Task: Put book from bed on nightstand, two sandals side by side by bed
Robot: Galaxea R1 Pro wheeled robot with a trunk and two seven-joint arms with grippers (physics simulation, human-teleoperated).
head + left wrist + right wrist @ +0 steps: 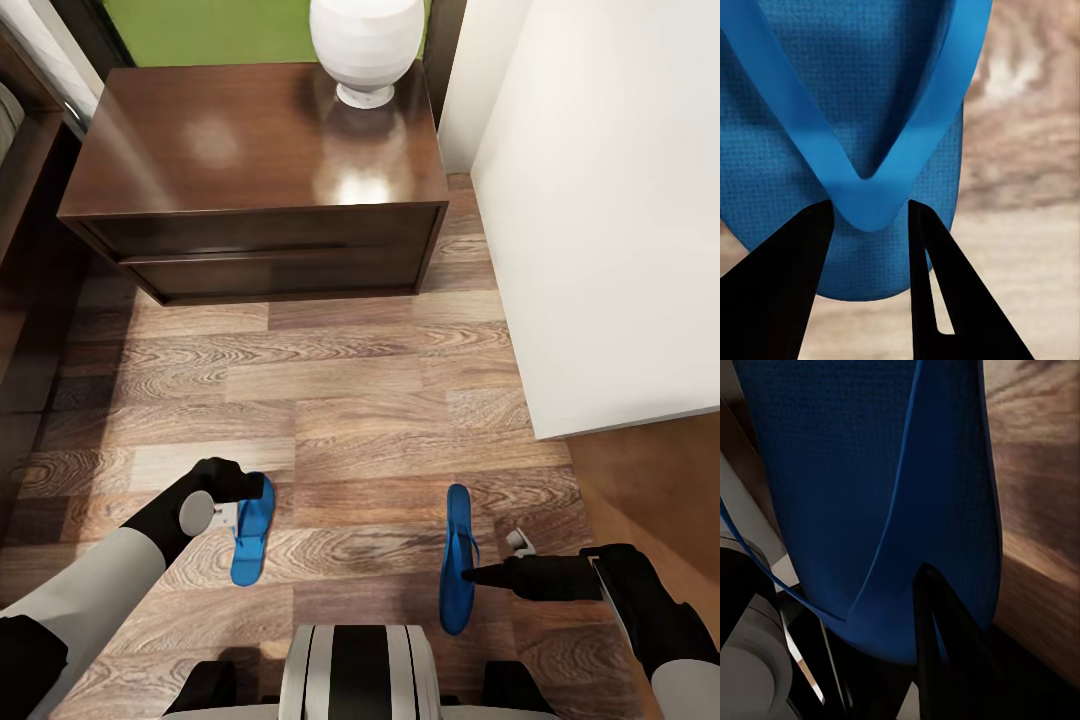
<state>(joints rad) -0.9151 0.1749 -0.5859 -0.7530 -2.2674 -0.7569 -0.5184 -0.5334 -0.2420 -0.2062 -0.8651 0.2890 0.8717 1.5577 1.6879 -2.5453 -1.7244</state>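
Two bright blue sandals hang over the wood floor in front of me. My left gripper (243, 512) is shut on the left sandal (250, 545); in the left wrist view its gripper (870, 217) pinches the thong straps where they join on the sandal (870, 82). The right sandal (457, 585) is turned on edge, with my right gripper (468, 576) shut on it. The right wrist view has one black finger (937, 637) against the sandal's sole (870, 472). The dark-brown nightstand (260, 160) stands ahead. The bed frame (25, 170) runs along the left. The book is out of view.
A white lamp base (366, 45) stands on the nightstand's back right. A white wall (620, 200) closes in the right side. Bare wood-plank floor (340, 400) lies between me and the nightstand. My trunk (360, 670) fills the near edge.
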